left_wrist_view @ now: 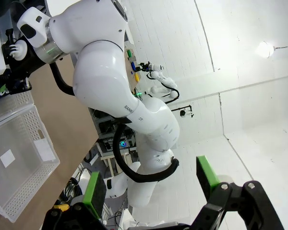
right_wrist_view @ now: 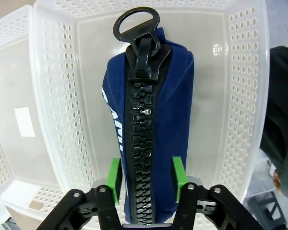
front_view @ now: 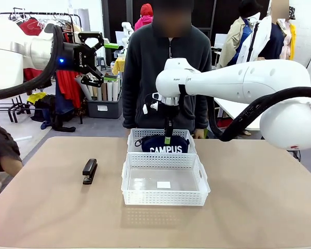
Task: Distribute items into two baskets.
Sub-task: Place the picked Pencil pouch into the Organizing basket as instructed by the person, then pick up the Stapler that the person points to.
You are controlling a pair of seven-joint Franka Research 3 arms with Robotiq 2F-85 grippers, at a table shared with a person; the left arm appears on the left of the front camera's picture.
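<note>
A navy "CAMPUS" pouch (front_view: 168, 146) stands on edge inside the far basket (front_view: 132, 139), zip upward. My right gripper (front_view: 167, 136) points straight down onto it. In the right wrist view its green pads (right_wrist_view: 115, 179) sit against both sides of the pouch (right_wrist_view: 177, 96), which narrows between them; the gripper (right_wrist_view: 146, 179) is shut on the pouch. The near basket (front_view: 166, 198) holds only a white label. A black stapler (front_view: 89, 170) lies on the table to the left of the baskets. My left gripper (front_view: 96, 54) hangs high at the upper left, open and holding nothing (left_wrist_view: 151, 184).
A person in a dark fleece (front_view: 166, 67) stands at the far edge right behind the baskets. Another person's arm (front_view: 2, 158) rests at the table's left edge. The tan tabletop (front_view: 259, 202) stretches bare to the right and front.
</note>
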